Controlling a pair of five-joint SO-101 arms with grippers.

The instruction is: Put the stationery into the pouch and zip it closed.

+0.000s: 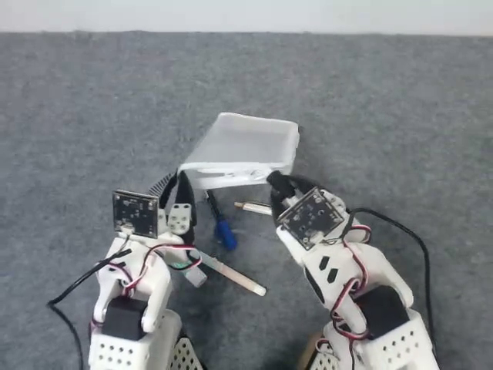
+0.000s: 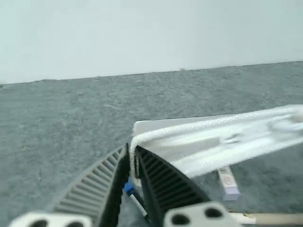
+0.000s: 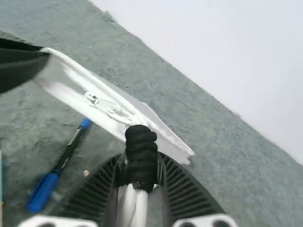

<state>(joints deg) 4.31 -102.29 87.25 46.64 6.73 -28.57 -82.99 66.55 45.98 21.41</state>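
A grey, short-piled carpet [image 1: 400, 100] covered the whole work surface and ran back to a plain white wall [image 1: 246, 14], which met it in a straight line. The translucent white pouch [image 1: 246, 142] sat mid-carpet just ahead of both arms, its zipper edge lifted and stretched between them.

The left gripper [image 1: 183, 185] had its fingers pressed together on one end of that zipper edge; in the left wrist view the ribbed black fingers [image 2: 156, 177] were pinching the corner of the zipper tape. The right gripper [image 1: 276, 183] was clamped on the black-wrapped zipper pull at the other end of the pouch.

The stationery lay outside the pouch on the carpet between the arms. A blue pen [image 1: 222, 225] was just below the pouch mouth, and a pale stick [image 1: 253, 206] lay beside the right gripper. A white pen [image 1: 235, 276] lay nearer the arm bases, and a small white-and-lilac piece [image 2: 228, 183] lay under the raised pouch edge.
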